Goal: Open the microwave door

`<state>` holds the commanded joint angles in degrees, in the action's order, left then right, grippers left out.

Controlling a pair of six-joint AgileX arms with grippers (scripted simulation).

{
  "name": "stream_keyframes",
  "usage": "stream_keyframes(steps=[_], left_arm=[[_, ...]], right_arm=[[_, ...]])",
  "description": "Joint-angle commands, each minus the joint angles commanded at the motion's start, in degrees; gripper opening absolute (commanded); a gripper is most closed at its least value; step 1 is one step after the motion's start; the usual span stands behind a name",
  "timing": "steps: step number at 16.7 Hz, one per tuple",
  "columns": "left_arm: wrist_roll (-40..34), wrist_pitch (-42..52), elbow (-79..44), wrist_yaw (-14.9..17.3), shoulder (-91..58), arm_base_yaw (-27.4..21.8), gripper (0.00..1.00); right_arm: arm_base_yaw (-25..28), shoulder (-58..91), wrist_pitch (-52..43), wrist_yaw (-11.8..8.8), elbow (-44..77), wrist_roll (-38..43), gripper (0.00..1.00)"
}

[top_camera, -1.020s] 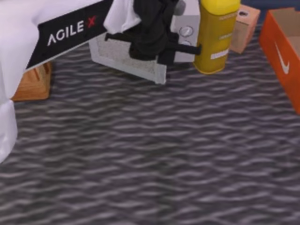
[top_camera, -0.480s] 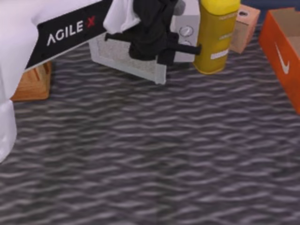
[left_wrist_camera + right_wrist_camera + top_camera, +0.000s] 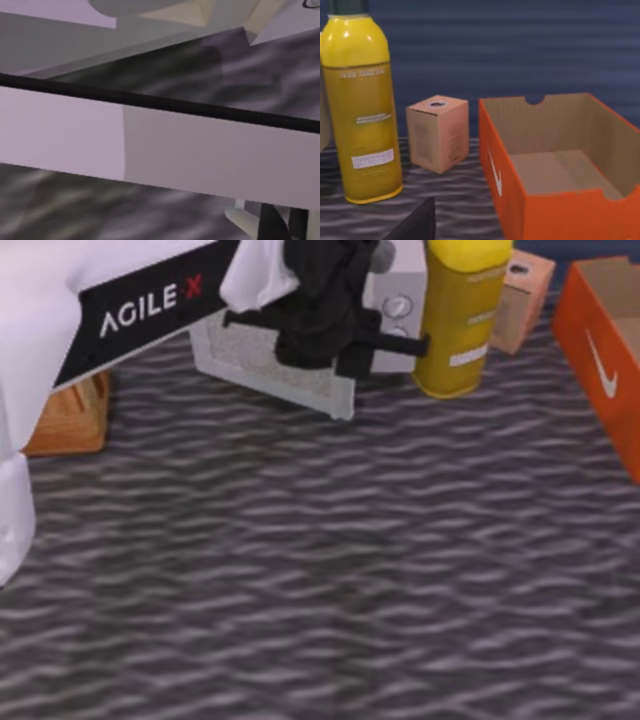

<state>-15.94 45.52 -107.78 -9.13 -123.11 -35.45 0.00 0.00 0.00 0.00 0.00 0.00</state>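
At table's far edge, microwave door ajar, speckled grey.

Setting: rendered simulation tabletop, no real room that I can identify. Evidence: table in flat grey wave pattern; plain dark blue backdrop; unrelated props grouped together, namely yellow bottle, small cardboard box, open orange shoebox, microwave.

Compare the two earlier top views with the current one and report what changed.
Nothing visibly changed. The left gripper hangs at the front of the microwave, with the microwave door swung partly open toward the table's left. The yellow bottle, small carton and orange box sit as before.
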Motion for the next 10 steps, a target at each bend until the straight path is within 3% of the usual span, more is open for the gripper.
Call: stream_keyframes(steps=[6,10], left_arm=[[-0.1,-0.1,0.4,0.4,-0.1,-0.4,0.0],[3.8,-2.3,4.9,2.3,3.1,0.6,0.0]], right_arm=[[0.0,0.0,0.0,0.0,0.0,0.0,1.0],[0.0,0.0,0.0,0.0,0.0,0.0,1.0]])
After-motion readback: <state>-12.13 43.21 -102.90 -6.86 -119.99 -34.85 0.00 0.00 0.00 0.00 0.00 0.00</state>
